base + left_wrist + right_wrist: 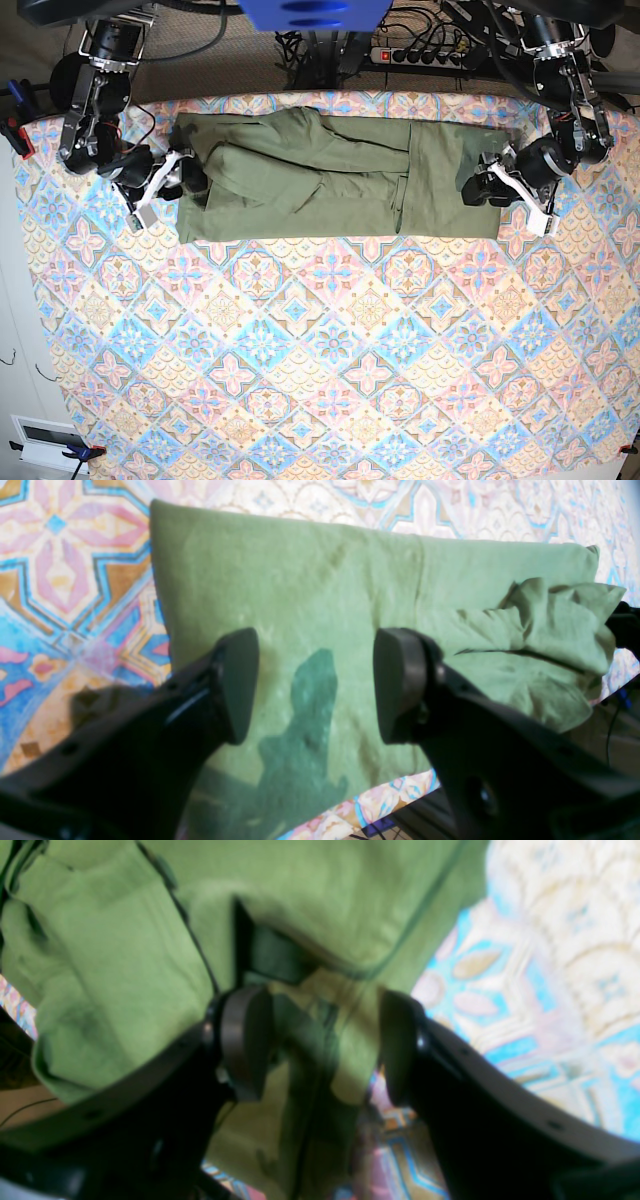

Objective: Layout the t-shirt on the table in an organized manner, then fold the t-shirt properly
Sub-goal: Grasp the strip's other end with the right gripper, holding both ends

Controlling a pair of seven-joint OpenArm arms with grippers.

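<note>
Both end effectors are at the ends of the t-shirt (330, 178), and I'm calling it as I see it. Left end effector (315, 685) first: its two dark pads stand wide apart, open, nothing between them but air, hovering over a flat, smooth stretch of olive-green cloth with its own shadow falling on the fabric below. From the base view it sits at the shirt's end on that view's right side (487, 186), right at the cloth's edge.

Right end effector (320, 1045) now: pads apart as well, open, and a rumpled fold of green fabric lies in the gap between them. The wrist view is blurred, so I cannot tell whether either pad touches the cloth. In the base view this one (185, 172) is at the opposite end of the shirt.

The t-shirt itself lies stretched into a long band across the far part of the tabletop (330, 350), near the far edge, folded lengthwise with loose folds bunched up toward my right side. The patterned tabletop shows bare on the near side of it.

Labels or writing: I can read none on the shirt in any view.
</note>
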